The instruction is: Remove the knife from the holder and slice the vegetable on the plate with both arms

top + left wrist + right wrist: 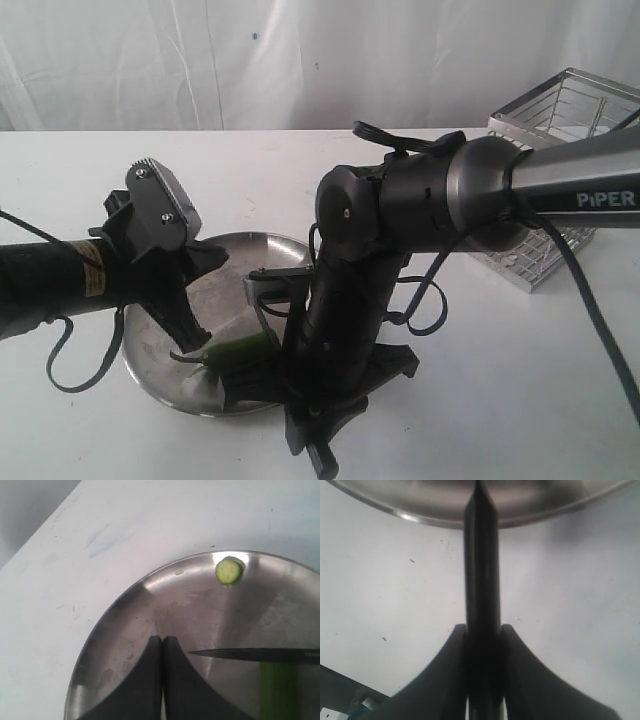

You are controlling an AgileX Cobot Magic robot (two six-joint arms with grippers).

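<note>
Blocking most of the plate [250,248] in the exterior view: right arm [400,200] planted across its near rim, left arm [60,280] reaching in from the side. Behind, well apart on the white table [120,180]: holder [575,100].

Shown in right wrist view only: right gripper [482,630], fingers narrow, clamped on the black handle of the knife [481,580], which crosses the plate rim.

Shown in left wrist view only: left gripper [162,640], fingers pressed together on nothing, over the plate; blade tip just beside them, at the end of the blurred vegetable [277,690]; one cut slice [229,571] near the rim.

Arms [350,290] over plate [250,238]; bare table [520,400] around.
</note>
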